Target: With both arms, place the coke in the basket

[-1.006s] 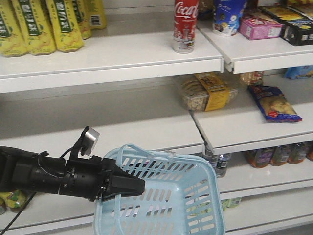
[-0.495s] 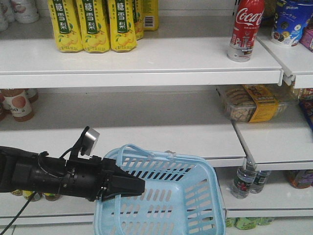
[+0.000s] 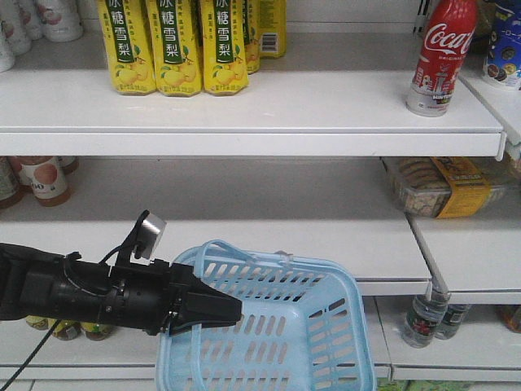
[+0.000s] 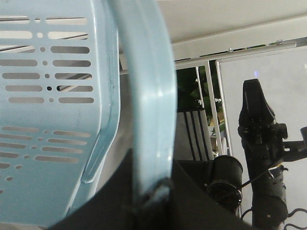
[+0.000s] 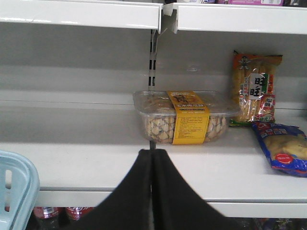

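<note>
White shop shelving fills the front view, and it sits further right in the frame than half a second ago. The coke point(image 3: 440, 53) and the yellow bottles point(image 3: 175, 45) have both slid rightward, while the left gripper point(image 3: 232, 309) and the basket point(image 3: 321, 264) keep the same spot in the picture. One coke stands upright on the top shelf, well above and apart from the basket. One basket hangs at lower middle, its handle point(image 4: 151, 110) pinched between the left gripper's closed fingers. The right gripper point(image 5: 152, 191) has its fingers pressed together on nothing, facing the middle shelf. Three yellow bottles make the front row, with more behind. One clear snack tub point(image 5: 187, 117) with a yellow band lies on the middle shelf, with one upright snack bag point(image 5: 254, 88) and one blue bag point(image 5: 283, 151) to its right. Two small water bottles point(image 3: 423, 314) stand on the lower shelf
</note>
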{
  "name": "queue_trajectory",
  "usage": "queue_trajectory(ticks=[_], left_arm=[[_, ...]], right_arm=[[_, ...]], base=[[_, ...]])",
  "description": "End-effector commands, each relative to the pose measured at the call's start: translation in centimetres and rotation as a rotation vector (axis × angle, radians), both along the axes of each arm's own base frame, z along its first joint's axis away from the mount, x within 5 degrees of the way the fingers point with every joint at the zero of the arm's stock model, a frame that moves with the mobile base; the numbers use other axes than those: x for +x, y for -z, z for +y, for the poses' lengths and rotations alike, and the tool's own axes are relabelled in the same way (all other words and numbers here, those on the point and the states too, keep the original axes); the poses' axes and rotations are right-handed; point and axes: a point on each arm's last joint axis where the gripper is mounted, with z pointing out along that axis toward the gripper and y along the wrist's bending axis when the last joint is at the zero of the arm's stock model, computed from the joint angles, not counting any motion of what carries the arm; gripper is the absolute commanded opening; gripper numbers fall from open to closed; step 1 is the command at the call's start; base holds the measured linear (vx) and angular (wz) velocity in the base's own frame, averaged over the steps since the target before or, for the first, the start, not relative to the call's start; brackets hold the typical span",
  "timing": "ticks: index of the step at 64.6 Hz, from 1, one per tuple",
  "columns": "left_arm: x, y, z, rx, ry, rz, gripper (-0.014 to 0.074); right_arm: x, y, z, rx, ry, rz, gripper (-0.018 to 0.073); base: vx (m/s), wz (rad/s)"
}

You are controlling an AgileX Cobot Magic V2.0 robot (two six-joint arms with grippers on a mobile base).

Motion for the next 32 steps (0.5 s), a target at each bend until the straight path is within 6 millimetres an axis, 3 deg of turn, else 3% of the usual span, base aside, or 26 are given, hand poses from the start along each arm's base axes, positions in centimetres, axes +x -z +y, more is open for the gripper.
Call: queue_trajectory(ticks=[1,32], left_arm=[[-0.11,-2.51,-0.35,-0.119,0.008,-0.049,-0.0006],[-0.11,-2.51,-0.35,-0.119,0.008,-0.049,-0.0006]], right_arm=[[-0.04,-0.43,0.04,-0.009,-0.004,-0.081,-0.001],[-0.04,-0.43,0.04,-0.009,-0.004,-0.081,-0.001]], base=[[0.07,0.07],[0.07,0.05]])
